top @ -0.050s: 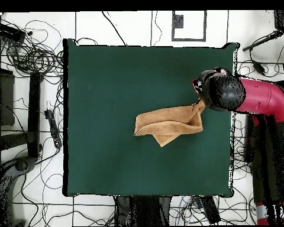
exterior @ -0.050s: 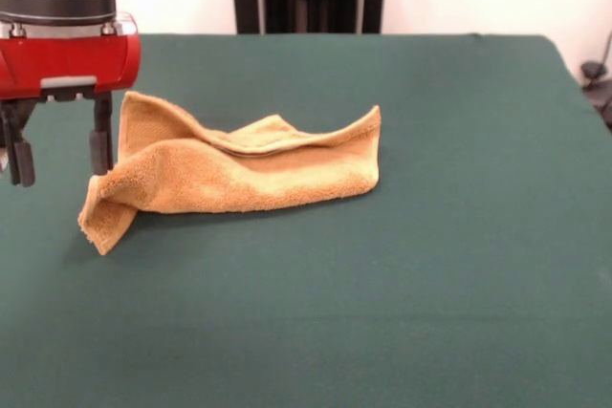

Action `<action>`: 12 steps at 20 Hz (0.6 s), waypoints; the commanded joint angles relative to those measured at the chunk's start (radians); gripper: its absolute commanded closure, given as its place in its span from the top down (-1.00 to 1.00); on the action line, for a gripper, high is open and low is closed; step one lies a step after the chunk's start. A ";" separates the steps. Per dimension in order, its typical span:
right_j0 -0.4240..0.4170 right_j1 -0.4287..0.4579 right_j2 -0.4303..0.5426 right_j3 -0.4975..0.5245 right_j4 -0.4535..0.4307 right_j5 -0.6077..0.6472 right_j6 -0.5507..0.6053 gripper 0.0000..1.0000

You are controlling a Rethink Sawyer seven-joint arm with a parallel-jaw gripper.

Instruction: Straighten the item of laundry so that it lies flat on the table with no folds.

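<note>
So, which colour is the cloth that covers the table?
Dark green, plain with no pattern; the table shows best in the overhead view.

The orange-tan terry towel [exterior @ -0.050s: 239,171] lies folded and bunched into a long, rumpled band on the dark green surface [exterior @ -0.050s: 402,284], toward one side of it. Its upper edges stand up in soft ridges, with a shallow trough sagging between them. One end twists into a drooping corner that points down onto the cloth; the other end is blunt and doubled over.
</note>
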 commanded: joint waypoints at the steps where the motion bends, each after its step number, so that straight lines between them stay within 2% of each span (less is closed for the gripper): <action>1: 0.043 -0.003 -0.010 0.176 0.033 0.033 0.120 1.00; 12: -0.021 -0.091 -0.015 0.438 -0.016 -0.192 0.161 1.00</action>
